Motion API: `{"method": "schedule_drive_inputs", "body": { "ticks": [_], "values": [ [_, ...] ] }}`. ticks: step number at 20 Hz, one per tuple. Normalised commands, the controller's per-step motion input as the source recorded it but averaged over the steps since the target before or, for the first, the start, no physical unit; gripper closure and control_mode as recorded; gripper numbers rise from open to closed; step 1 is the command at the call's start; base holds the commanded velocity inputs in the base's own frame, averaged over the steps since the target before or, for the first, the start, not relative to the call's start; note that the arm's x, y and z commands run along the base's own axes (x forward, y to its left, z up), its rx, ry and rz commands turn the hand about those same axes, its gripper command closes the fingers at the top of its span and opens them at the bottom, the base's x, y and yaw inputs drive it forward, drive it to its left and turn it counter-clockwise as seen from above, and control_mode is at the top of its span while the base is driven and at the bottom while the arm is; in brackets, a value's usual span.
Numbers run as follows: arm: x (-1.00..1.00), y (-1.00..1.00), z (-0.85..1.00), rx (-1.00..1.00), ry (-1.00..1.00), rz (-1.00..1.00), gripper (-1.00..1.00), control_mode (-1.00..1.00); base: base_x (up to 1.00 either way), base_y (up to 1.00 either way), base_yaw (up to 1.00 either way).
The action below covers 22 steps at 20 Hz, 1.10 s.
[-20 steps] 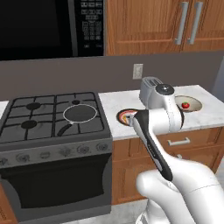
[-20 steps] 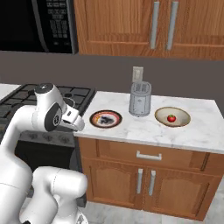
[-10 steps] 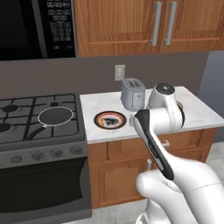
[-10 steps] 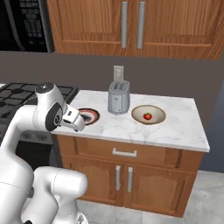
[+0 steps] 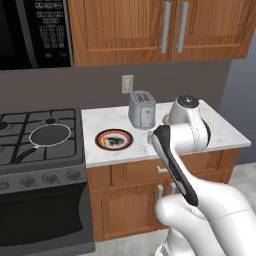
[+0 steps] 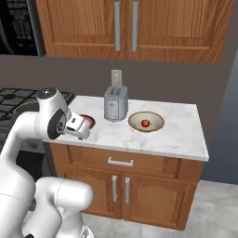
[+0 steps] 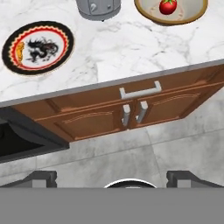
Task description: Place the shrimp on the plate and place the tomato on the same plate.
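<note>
The plate (image 7: 38, 48), with a dark red-orange rim and a dark pattern on white, lies on the marble counter (image 7: 127, 48), left of a toaster. A small orange curved sliver (image 7: 19, 51) that looks like the shrimp rests inside its left rim. The tomato (image 7: 168, 6) sits in a tan bowl (image 7: 192, 13) right of the toaster. The plate (image 5: 114, 139) and the tomato (image 6: 145, 123) also show in the base views. My gripper (image 7: 113, 178) is open and empty, hanging in front of the counter edge above the floor.
A grey toaster (image 6: 115, 103) stands between plate and bowl. A gas stove with a dark frying pan (image 5: 50, 135) is to the left. Wooden cabinet doors and a drawer handle (image 7: 140, 91) sit below the counter. The counter's right end (image 6: 195, 139) is bare marble.
The whole scene has slid left in both base views, so the base has driven right along the counter. The arm holds its pose and the gripper stays open.
</note>
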Motion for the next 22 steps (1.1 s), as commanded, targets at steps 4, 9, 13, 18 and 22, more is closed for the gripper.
{"method": "schedule_drive_inputs", "body": {
  "ticks": [4, 9, 13, 18, 22],
  "values": [
    [0.0, 0.0, 0.0, 0.0, 0.0, 0.0, -1.0, 1.0, 0.35, -0.46, -0.01],
    [0.0, 0.0, 0.0, 0.0, 0.0, 0.0, -1.0, 1.0, 0.38, -0.28, -0.01],
    [0.0, 0.0, 0.0, 0.0, 0.0, 0.0, -1.0, 1.0, 0.5, -0.19, 0.0],
    [0.0, 0.0, 0.0, 0.0, 0.0, 0.0, -1.0, 1.0, 0.45, -0.22, 0.0],
    [0.0, 0.0, 0.0, 0.0, 0.0, 0.0, -1.0, 1.0, 0.42, -0.3, 0.0]
  ]
}}
